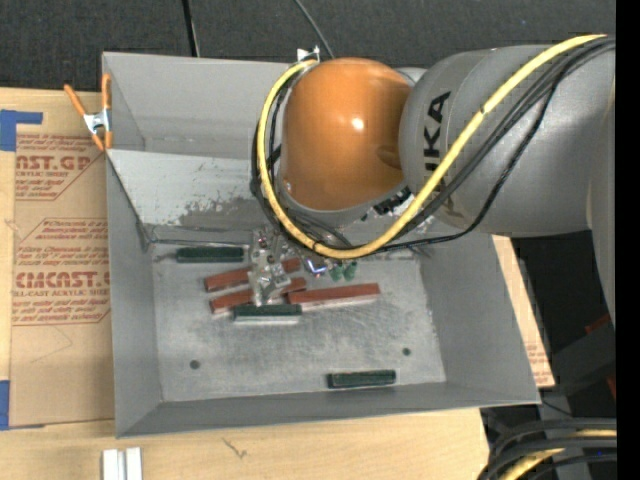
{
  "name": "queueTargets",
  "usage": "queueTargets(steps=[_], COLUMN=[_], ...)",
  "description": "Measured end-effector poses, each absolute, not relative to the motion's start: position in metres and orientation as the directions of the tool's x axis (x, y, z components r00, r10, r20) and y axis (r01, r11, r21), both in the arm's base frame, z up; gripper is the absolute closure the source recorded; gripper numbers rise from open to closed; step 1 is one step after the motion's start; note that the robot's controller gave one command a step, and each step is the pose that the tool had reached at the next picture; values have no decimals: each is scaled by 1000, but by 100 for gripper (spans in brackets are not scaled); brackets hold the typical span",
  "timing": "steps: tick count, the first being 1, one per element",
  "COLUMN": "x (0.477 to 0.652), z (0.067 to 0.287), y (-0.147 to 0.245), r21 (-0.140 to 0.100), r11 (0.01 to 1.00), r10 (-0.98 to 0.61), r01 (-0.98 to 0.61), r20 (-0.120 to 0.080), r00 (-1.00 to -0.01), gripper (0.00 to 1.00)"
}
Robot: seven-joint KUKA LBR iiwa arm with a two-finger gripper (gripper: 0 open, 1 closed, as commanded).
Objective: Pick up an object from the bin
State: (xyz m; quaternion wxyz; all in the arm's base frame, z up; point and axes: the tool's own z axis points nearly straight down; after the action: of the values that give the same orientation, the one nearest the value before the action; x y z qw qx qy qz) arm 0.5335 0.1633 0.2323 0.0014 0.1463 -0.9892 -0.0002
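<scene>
My gripper [266,280] reaches down under the orange cover into a small cluster of flat bars in the middle of the bin. Its metal fingers stand among reddish-brown bars [232,280], with another reddish-brown bar [336,295] stretching to the right. A dark green bar [266,313] lies just below the fingertips. Whether any bar sits between the fingers is hidden by the gripper's own body.
A dark green bar [209,255] lies at the back left of the bin floor near the wall. Another dark green bar [361,378] rests alone near the front right. The arm and its orange cover overhang the bin's back right.
</scene>
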Motion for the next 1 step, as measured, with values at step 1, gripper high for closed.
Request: queueTargets(steps=[1], x=[545], z=[254], y=[184], r21=[-1], r11=[921], r10=[-390], r01=[-390], r20=[-12], r00=[-921], gripper=[100])
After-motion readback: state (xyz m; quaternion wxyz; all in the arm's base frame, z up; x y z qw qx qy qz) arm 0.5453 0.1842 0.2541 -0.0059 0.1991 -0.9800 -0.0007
